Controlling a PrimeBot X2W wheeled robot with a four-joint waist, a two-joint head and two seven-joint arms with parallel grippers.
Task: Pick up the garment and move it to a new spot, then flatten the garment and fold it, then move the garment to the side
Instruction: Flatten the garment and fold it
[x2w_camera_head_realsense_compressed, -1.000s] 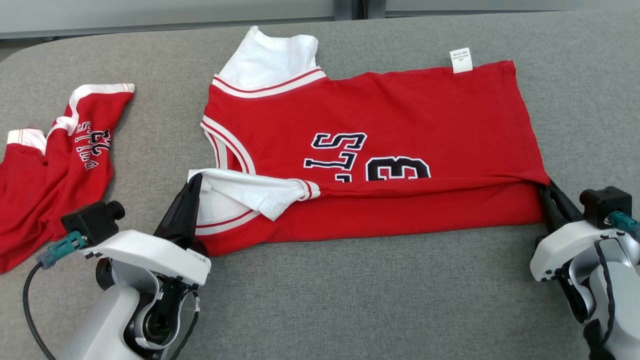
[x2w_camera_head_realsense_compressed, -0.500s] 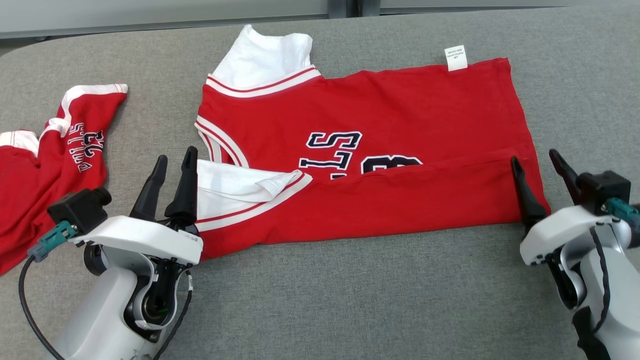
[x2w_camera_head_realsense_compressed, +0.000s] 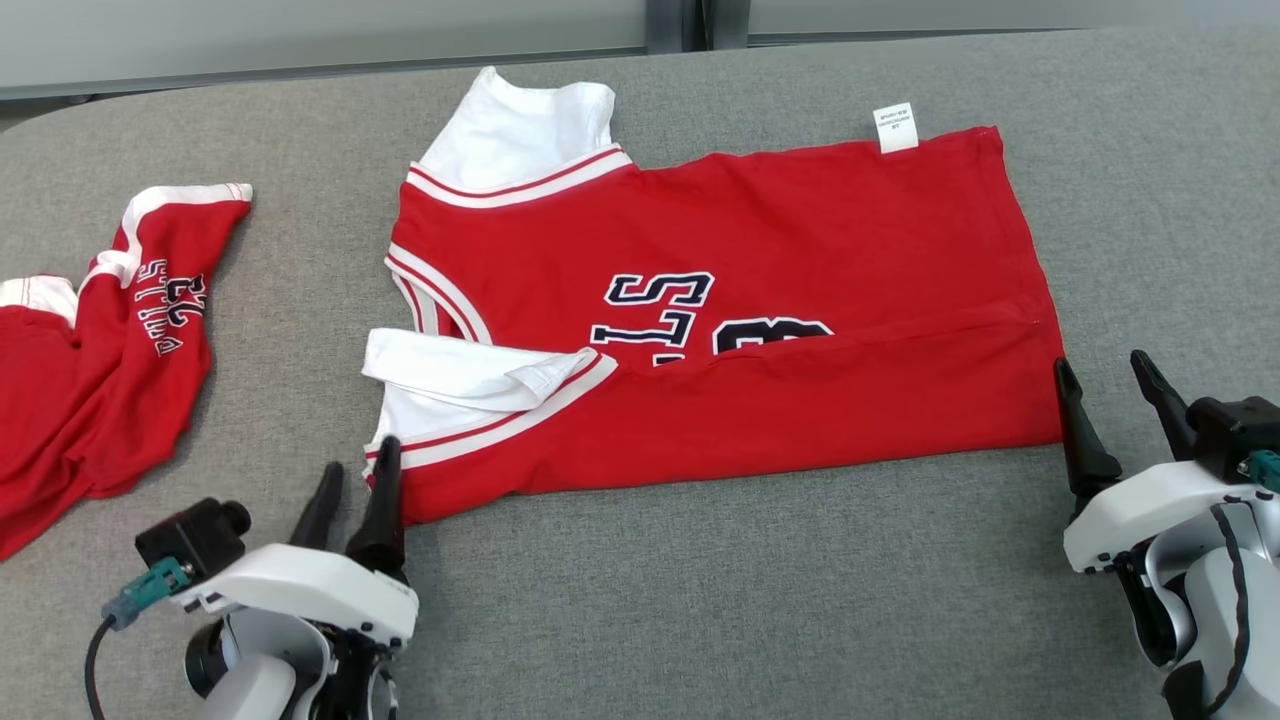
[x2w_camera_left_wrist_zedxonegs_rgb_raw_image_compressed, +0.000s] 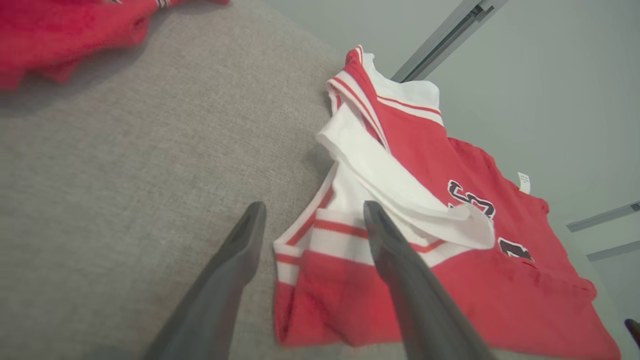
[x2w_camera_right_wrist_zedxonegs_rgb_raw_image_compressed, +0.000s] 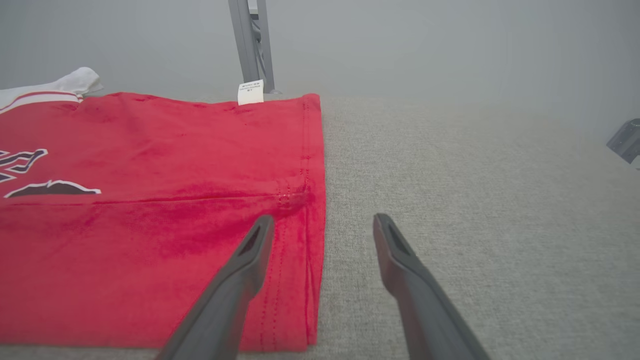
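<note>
Red jersey (x2w_camera_head_realsense_compressed: 760, 260) flat on grey tabletop (x2w_camera_head_realsense_compressed: 700, 600), centre of head view, collar end toward 9 o'clock, hem toward 3 o'clock. Long edge at 6 o'clock folded up over body, covering lower part of lettering. White sleeve (x2w_camera_head_realsense_compressed: 450, 370) folded at 8 o'clock corner. White label (x2w_camera_head_realsense_compressed: 895, 127) sticks out at 1 o'clock edge.

Left gripper (x2w_camera_head_realsense_compressed: 360, 458) at 7 o'clock: jaws wide apart, empty, tips at jersey's corner. Right gripper (x2w_camera_head_realsense_compressed: 1100, 362) at 4 o'clock: jaws wide apart, empty, just beside hem.

Second red garment (x2w_camera_head_realsense_compressed: 90, 380) crumpled at 9 o'clock, well apart.
</note>
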